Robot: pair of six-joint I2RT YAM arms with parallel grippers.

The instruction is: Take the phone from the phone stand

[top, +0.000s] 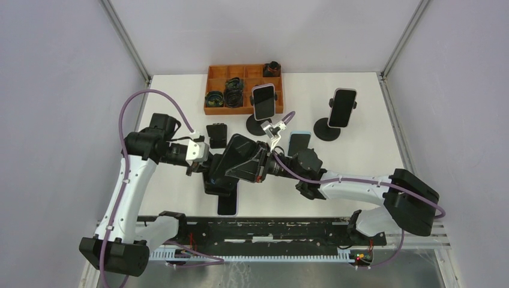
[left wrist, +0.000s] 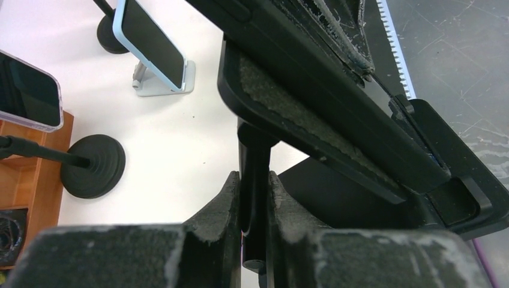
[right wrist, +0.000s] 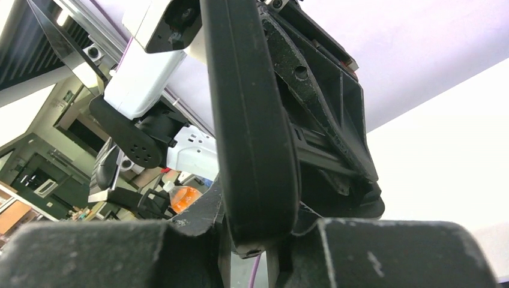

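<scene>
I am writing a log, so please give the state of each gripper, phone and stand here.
Left gripper: shut on black stand.
Right gripper: around same black stand.
Rear left phone: upright on left round stand.
Rear right phone: upright on right round stand.
Blue-cased phone: leaning on white stand.

White links and black joints on the left arm (top: 129, 187) and right arm (top: 354, 187); a purple cable (top: 150, 92) runs along each; fingers (left wrist: 210, 219) black, scuffed grey.
</scene>
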